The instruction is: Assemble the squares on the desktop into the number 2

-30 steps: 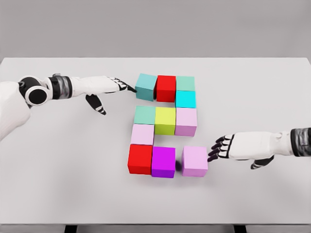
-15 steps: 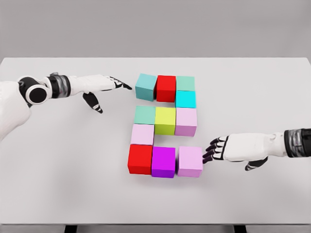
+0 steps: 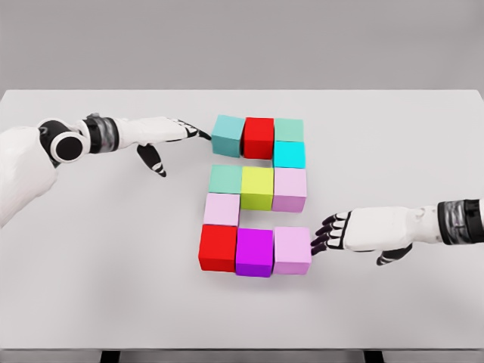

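From the head view, a pale grey worktop (image 3: 91,265) carries eleven coloured squares laid in the outline of a 2. The top row runs teal square (image 3: 228,134), red square (image 3: 259,137) and sea-green square (image 3: 289,129), with a cyan square (image 3: 289,154) just below the last. The middle row reads green square (image 3: 225,179), yellow-green square (image 3: 257,187) and lilac square (image 3: 290,189). A pale pink square (image 3: 221,209) sits under the green one, and the bottom row is a second red square (image 3: 218,247), a magenta square (image 3: 254,252) and a light purple square (image 3: 292,250), all touching side by side. The left hand (image 3: 168,134) reaches in from the left with fingers stretched out flat and holding nothing, its dark fingertips (image 3: 198,134) just beside the teal square's left face. The right hand (image 3: 355,233) comes in from the right, fingers loosely extended and empty, its fingertips (image 3: 319,239) against the light purple square's right side.
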